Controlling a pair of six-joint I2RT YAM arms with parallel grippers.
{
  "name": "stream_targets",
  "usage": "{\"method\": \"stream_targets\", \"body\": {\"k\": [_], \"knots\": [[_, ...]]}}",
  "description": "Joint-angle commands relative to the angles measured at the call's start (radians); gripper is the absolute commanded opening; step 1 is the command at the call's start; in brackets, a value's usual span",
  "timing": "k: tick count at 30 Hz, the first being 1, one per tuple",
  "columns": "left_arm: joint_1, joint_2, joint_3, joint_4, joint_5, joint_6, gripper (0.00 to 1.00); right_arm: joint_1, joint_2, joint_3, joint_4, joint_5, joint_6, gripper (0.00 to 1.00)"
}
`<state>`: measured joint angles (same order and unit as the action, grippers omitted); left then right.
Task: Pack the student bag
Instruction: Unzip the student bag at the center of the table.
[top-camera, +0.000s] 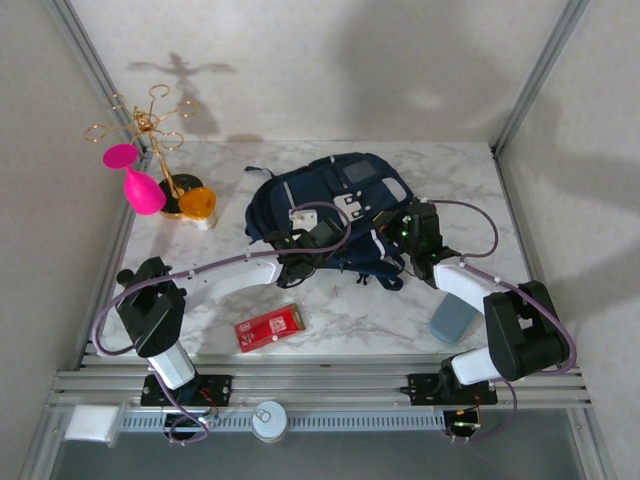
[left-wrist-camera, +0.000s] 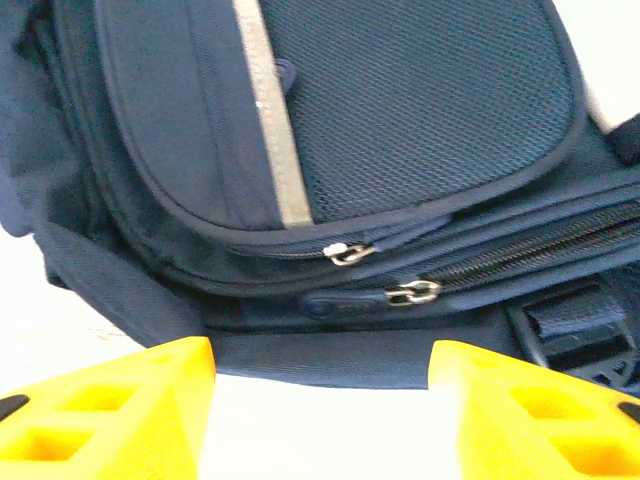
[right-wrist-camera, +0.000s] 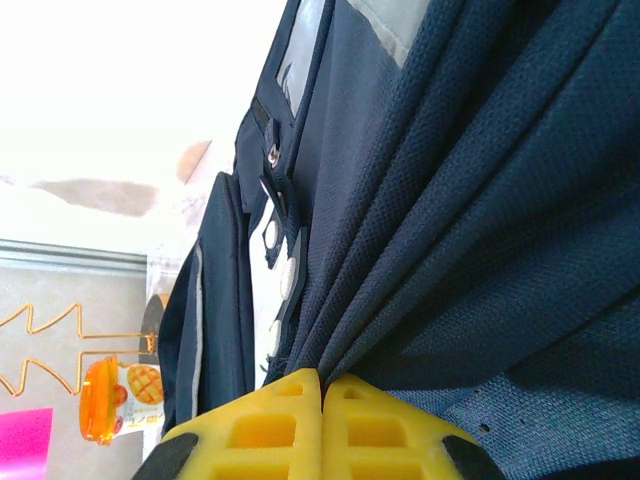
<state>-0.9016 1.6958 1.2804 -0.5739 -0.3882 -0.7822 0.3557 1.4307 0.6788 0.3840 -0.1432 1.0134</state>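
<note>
Left fingers (left-wrist-camera: 110, 405) spread wide, nothing between them. The student bag (left-wrist-camera: 380, 120) lies on the tabletop (top-camera: 350, 310), dead ahead of them, with its zipper pulls (left-wrist-camera: 412, 293) just beyond the gap and the zip lines running crosswise. Right fingers (right-wrist-camera: 300, 425) are pressed together, pinching a fold of bag fabric. Left looks nearer the pulls. Can't tell whether either zip is open.

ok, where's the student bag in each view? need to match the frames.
Top external: student bag mid-table, between the two wrists.
Left wrist: across the upper frame, zipper pulls just above the open left gripper.
Right wrist: right side, its fabric pinched in the right gripper.
Shared landmark: orange-lidded jar, left of the bag in top external and right wrist.
</note>
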Motion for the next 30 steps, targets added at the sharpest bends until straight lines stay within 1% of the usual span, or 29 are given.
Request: {"method": "stream_targets", "body": {"k": [1, 3, 5, 8, 10, 12, 14, 15, 16, 17, 20, 23, 26, 27, 30], "knots": [[0.000, 0.038, 0.067, -0.007, 0.040, 0.026, 0.58, -0.009, -0.015, 0.051, 0.103, 0.004, -0.031, 0.00], [0.000, 0.086, 0.114, -0.039, 0.033, 0.084, 0.58, -0.010, -0.011, 0.056, 0.095, -0.011, -0.036, 0.00], [0.005, 0.097, 0.105, -0.019, 0.028, 0.144, 0.57, -0.015, -0.011, 0.058, 0.086, -0.012, -0.029, 0.00], [0.003, 0.075, 0.043, -0.011, 0.045, 0.107, 0.50, -0.045, -0.001, 0.046, 0.133, -0.064, 0.020, 0.00], [-0.011, 0.038, -0.033, 0.065, 0.094, 0.096, 0.49, -0.067, 0.015, 0.052, 0.145, -0.097, 0.042, 0.00], [-0.010, 0.013, -0.112, 0.146, 0.124, 0.069, 0.45, -0.098, 0.035, 0.071, 0.139, -0.138, 0.067, 0.00], [-0.006, 0.005, -0.175, 0.247, 0.196, 0.049, 0.42, -0.124, 0.045, 0.082, 0.131, -0.182, 0.089, 0.00], [-0.006, 0.001, -0.197, 0.293, 0.222, 0.041, 0.42, -0.125, 0.041, 0.090, 0.106, -0.179, 0.077, 0.00], [-0.006, -0.003, -0.223, 0.347, 0.244, 0.032, 0.42, -0.122, 0.033, 0.096, 0.063, -0.165, 0.052, 0.04], [-0.005, -0.007, -0.241, 0.384, 0.253, 0.025, 0.42, -0.118, 0.022, 0.099, 0.019, -0.152, 0.023, 0.12], [0.004, -0.017, -0.267, 0.425, 0.255, 0.020, 0.41, -0.116, -0.015, 0.100, -0.125, -0.125, -0.060, 0.32], [0.010, -0.078, -0.304, 0.460, 0.259, 0.029, 0.43, -0.115, -0.066, 0.107, -0.273, -0.071, -0.156, 0.48], [0.039, -0.180, -0.331, 0.456, 0.261, 0.036, 0.43, -0.097, -0.103, 0.117, -0.372, -0.035, -0.248, 0.59], [0.052, -0.214, -0.340, 0.456, 0.265, 0.040, 0.44, -0.085, -0.108, 0.127, -0.400, -0.030, -0.281, 0.61], [0.107, -0.304, -0.355, 0.455, 0.293, 0.057, 0.48, -0.027, -0.092, 0.173, -0.439, -0.055, -0.417, 0.66]]}}
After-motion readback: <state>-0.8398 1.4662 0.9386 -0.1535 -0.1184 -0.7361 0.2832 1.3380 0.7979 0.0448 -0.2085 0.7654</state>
